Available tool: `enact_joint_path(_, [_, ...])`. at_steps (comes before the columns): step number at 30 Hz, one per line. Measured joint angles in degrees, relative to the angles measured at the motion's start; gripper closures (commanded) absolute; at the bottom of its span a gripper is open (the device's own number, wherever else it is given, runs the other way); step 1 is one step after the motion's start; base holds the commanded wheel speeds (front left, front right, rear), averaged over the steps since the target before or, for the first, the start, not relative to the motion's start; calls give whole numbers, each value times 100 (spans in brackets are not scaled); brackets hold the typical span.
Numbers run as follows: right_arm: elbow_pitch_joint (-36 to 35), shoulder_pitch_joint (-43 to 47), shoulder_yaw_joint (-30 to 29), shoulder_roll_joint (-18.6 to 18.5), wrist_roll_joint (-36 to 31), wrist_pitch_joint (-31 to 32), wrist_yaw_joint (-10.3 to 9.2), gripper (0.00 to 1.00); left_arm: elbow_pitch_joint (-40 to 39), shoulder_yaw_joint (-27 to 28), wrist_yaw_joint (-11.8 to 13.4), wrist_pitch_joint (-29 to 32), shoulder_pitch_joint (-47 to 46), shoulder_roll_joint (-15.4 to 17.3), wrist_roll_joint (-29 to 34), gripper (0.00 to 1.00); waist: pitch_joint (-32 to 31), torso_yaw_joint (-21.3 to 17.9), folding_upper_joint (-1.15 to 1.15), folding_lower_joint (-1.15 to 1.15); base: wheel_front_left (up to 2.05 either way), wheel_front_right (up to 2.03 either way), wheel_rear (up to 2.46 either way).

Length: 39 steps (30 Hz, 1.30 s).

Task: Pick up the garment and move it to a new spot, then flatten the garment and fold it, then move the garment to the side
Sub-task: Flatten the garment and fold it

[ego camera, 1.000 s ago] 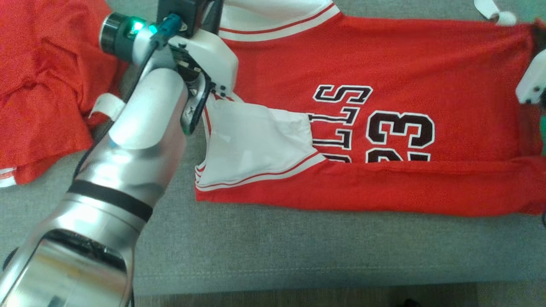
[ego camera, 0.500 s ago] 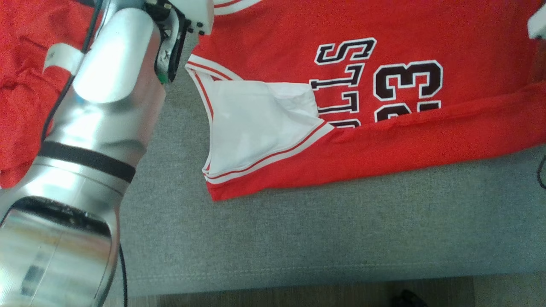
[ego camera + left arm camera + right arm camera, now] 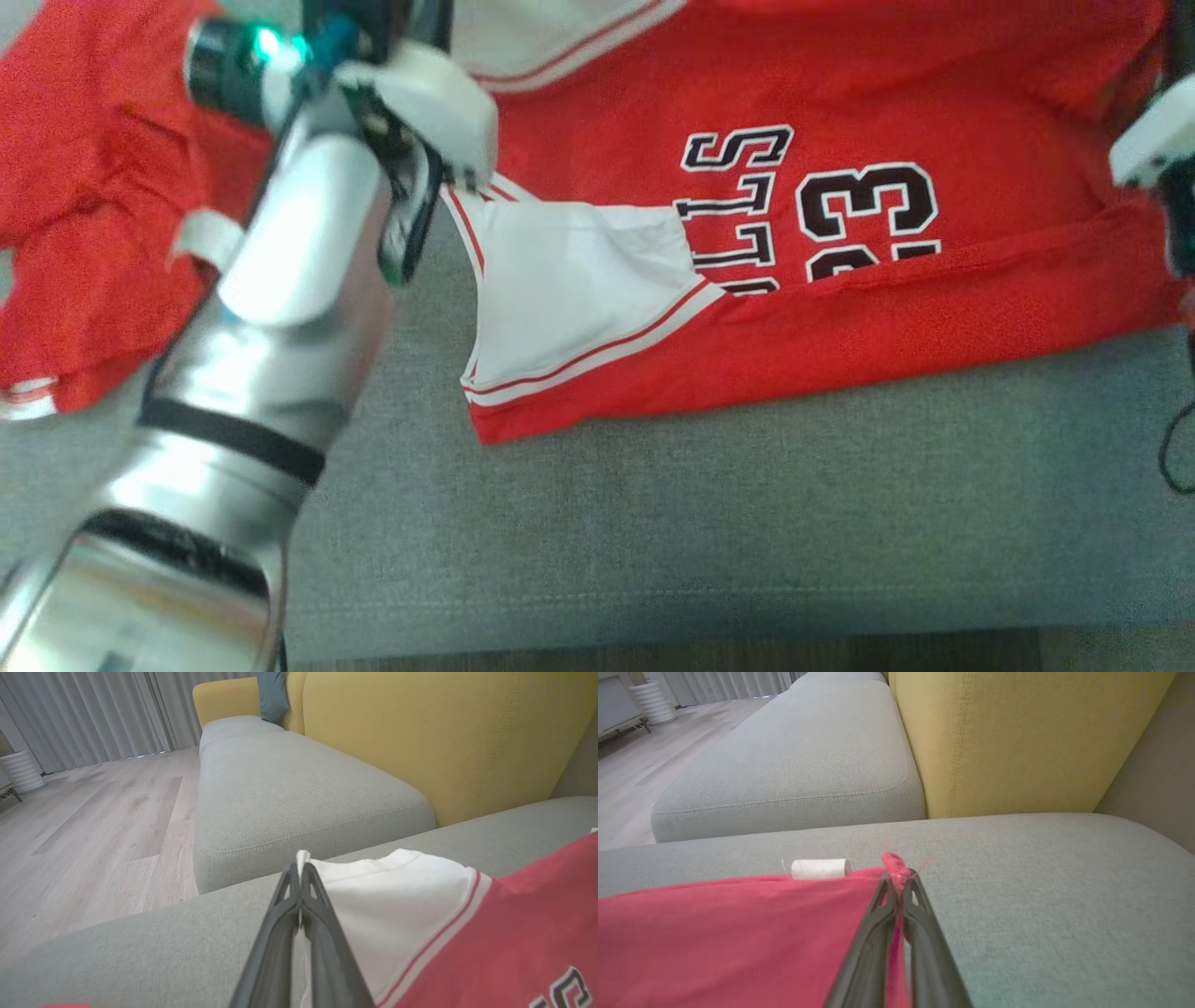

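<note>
A: What's nearest?
B: Strip of wood-plank floor [image 3: 747, 653], then the grey woven seat cushion [image 3: 653, 523] w/ a stitched seam along its front edge. At the left the left arm [image 3: 243, 373] crosses it: smooth silver shell, black band.

A: And the garment?
B: Red jersey [image 3: 934, 308], matte knit, spread left-to-right mid-cushion. Its near long edge is folded over, covering the bottom of the black, white-edged "23" & letters. At its left end there's a curved white armhole panel w/ thin red stripes.

A: Grippers?
B: The left gripper [image 3: 299, 865] has its slim dark fingers together, clamped on the white edge at the jersey's left end. The right gripper [image 3: 899, 877] is pinched together too, on a bunched bit of red cloth at the right end.

A: Anything else?
B: A 2nd red garment [image 3: 84, 205], crumpled, at the seat's far left. A small white roll [image 3: 819, 868] at the jersey's edge, near the right gripper. Beyond that: yellow upholstered backrest [image 3: 444, 742] w/ vertical stitching, another rounded grey seat [image 3: 289, 788], a teal cushion [image 3: 272, 695], then pleated grey curtains [image 3: 93, 714].
</note>
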Motion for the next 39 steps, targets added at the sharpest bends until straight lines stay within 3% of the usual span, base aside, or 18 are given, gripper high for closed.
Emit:
enact_joint_path(15, [-296, 1477, 654, -427, 1050, 385, 0, 100, -1048, -463, 0, 140, 1489, 159, 113, 100, -1214, 203, 0, 0, 0, 0, 0])
enact_joint_path(28, [-256, 1965, 779, -802, 1199, 1074, 0, 100, -2724, -950, 110, 1145, 3036, 968, 151, 100, -1641, 383, 0, -1, 0, 0, 0])
enact_joint_path(39, [-522, 2415, 961, -1096, 1341, 1898, 0, 100, -3286, -1388, 113, 1774, 3531, 1358, 193, 100, -1663, 296, 0, 0, 0, 0, 0])
